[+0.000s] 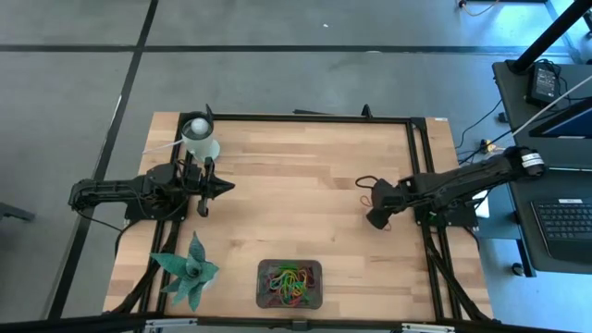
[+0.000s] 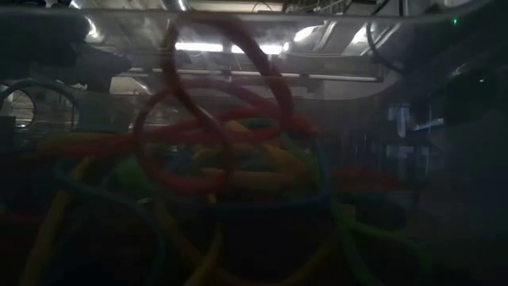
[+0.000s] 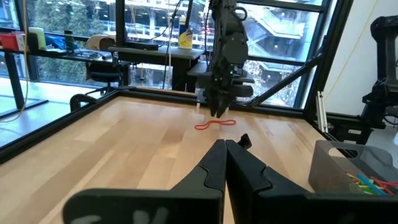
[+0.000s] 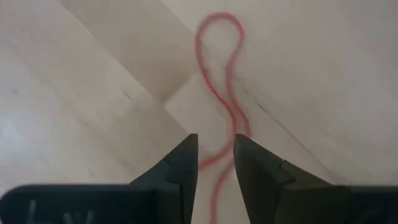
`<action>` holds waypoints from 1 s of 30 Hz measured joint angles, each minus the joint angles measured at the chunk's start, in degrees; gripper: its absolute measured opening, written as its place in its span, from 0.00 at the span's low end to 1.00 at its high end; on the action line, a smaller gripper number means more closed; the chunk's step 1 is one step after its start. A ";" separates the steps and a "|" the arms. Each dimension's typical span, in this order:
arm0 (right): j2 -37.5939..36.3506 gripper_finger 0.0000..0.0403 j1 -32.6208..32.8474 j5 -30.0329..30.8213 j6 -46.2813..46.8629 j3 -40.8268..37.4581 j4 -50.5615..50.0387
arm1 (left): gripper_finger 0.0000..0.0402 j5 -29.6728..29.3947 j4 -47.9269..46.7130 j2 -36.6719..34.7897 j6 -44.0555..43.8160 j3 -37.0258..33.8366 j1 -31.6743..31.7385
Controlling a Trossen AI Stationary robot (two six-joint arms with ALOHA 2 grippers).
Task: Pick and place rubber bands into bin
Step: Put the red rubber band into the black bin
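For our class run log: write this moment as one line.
right gripper: open, straddling red rubber band on table | left gripper: shut, waiting | bin: holds bands

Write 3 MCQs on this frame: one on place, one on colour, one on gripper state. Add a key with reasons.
1. Where does the bin sit on the table?
A. near edge, middle
B. far left corner
C. under the left arm

2. What colour is the rubber band lying below the right gripper?
A. green
B. red
C. black

3. How are the left gripper fingers?
A. wide open
B. shut on a band
C. shut, empty

Key: 1 A, the high view shows it at the near edge, beside the green plant. 2 B, the right wrist view shows a red loop. 3 C, the left wrist view shows the fingers together, holding nothing.
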 joint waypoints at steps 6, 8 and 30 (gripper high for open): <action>0.35 0.29 -0.07 0.13 -0.28 -1.87 1.20 | 0.00 0.00 0.00 0.00 0.00 -0.02 0.01; 0.78 0.32 -0.07 0.23 -1.22 -2.56 2.12 | 0.00 0.00 0.00 0.02 0.00 -0.02 -0.01; 3.21 0.21 0.22 6.20 -4.59 -6.38 5.94 | 0.00 0.00 0.00 0.02 0.00 -0.02 -0.01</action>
